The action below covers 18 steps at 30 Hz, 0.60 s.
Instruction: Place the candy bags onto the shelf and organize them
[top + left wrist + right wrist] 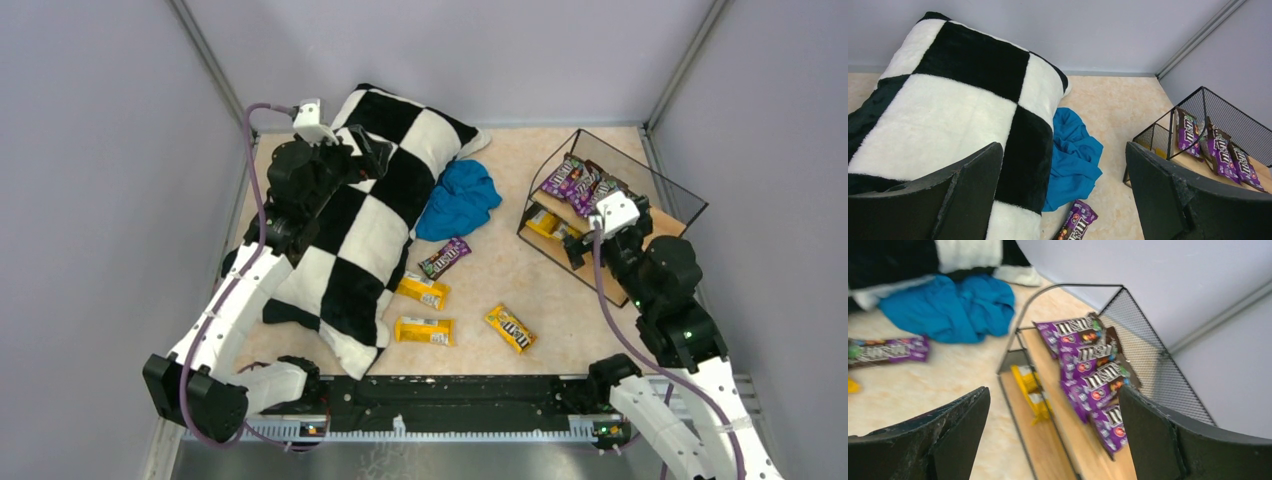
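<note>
The shelf point(668, 190) stands at the right, with several purple candy bags point(572, 182) on its upper board and two yellow ones point(545, 222) on the lower board. My right gripper point(578, 243) hangs open at the shelf's front, holding nothing. In the right wrist view the open right gripper point(1053, 435) frames the purple bags point(1088, 370) and the two yellow bags point(1030, 390). Loose on the table lie a purple bag point(445, 257) and three yellow bags point(423, 290), point(425, 330), point(510, 328). My left gripper point(365, 150) is open and empty above the pillow.
A black-and-white checkered pillow point(370, 220) covers the left of the table. A crumpled blue cloth point(460, 197) lies between it and the shelf. Grey walls close in the back and both sides. In the left wrist view the cloth point(1073, 155) borders the pillow point(948, 110).
</note>
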Available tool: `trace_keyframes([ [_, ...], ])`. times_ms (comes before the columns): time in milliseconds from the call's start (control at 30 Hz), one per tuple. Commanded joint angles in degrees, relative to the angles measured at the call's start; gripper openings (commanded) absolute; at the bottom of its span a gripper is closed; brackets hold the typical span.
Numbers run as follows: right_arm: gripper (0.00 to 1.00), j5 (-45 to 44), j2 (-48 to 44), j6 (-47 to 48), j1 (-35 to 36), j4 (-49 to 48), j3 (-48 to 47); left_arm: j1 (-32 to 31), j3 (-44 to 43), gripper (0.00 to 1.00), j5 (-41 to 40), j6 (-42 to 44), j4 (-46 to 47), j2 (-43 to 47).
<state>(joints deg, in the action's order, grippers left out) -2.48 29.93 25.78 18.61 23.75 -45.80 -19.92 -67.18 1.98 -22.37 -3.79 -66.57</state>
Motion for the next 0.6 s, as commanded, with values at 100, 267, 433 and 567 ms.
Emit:
trace_keyframes([
  [100, 0.99, 10.5, 1.3, -21.4, 0.1, -3.3, -1.9, 0.1, -0.4, 0.99, -3.7, 2.3, 2.8, -0.1],
  [267, 0.99, 6.0, 4.3, -33.9, 3.8, -5.6, -1.9, 0.2, -0.3, 0.99, -3.3, 2.1, 2.9, -0.2],
  [433, 0.99, -7.1, 13.1, -36.2, 17.6, -6.4, -2.4, 2.2, -0.6, 0.99, 1.0, -0.1, 2.9, -2.1],
  [567, 0.99, -11.5, 24.8, -36.1, 23.1, -13.5, -1.7, 5.9, -0.3, 0.98, 7.3, -3.8, 3.4, -2.5],
])
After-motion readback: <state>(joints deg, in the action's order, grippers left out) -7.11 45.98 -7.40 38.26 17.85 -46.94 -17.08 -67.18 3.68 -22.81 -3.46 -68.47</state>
